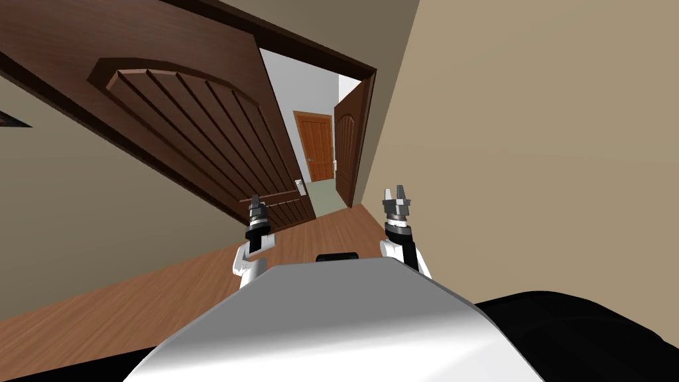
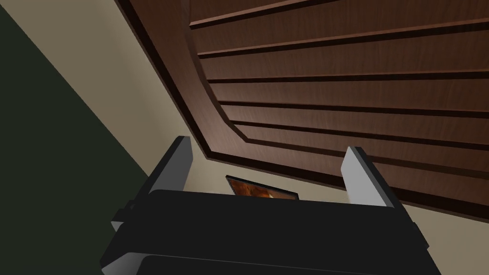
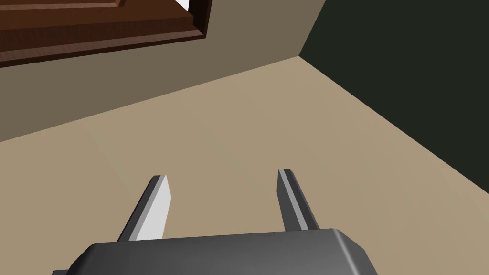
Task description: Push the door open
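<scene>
A dark brown panelled door (image 1: 192,126) stands ajar ahead of me, swung partly away, with a pale handle plate (image 1: 300,187) near its free edge. My left gripper (image 1: 254,201) is raised just in front of the door's lower panel, fingers open and empty. In the left wrist view the ribbed door panel (image 2: 344,81) looms close beyond the left gripper (image 2: 270,150). My right gripper (image 1: 396,193) is held up beside the doorway's right side, facing a tan wall (image 3: 239,138); the right gripper (image 3: 222,174) is open and holds nothing.
Through the gap lies a hallway with an orange-brown door (image 1: 315,146) at its far end and another dark door (image 1: 347,149) open on the right. The dark door frame (image 1: 365,132) and tan wall (image 1: 530,146) close in on the right. The floor (image 1: 132,298) is wood.
</scene>
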Controlling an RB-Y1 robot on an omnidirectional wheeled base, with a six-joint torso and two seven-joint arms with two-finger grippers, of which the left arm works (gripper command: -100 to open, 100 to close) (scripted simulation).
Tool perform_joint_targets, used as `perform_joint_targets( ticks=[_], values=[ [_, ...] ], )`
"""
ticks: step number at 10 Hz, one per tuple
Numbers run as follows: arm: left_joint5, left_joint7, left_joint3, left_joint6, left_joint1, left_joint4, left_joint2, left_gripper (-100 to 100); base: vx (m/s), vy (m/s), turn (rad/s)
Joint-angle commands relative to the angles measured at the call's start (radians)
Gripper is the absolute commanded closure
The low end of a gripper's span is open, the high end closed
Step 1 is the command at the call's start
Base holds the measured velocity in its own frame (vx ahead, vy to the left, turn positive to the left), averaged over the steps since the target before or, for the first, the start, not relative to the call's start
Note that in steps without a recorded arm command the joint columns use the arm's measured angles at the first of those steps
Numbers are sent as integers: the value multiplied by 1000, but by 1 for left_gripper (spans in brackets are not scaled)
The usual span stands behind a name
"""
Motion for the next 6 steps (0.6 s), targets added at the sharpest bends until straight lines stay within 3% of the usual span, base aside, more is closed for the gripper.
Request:
perform_joint_targets(
  ticks=[1, 6],
  values=[
    [-9, -2, 43, 11, -32, 44, 0, -100, 67, 70, -207],
    [-35, -7, 171, 35, -121, 173, -9, -100, 53, 78, -204]
  ],
)
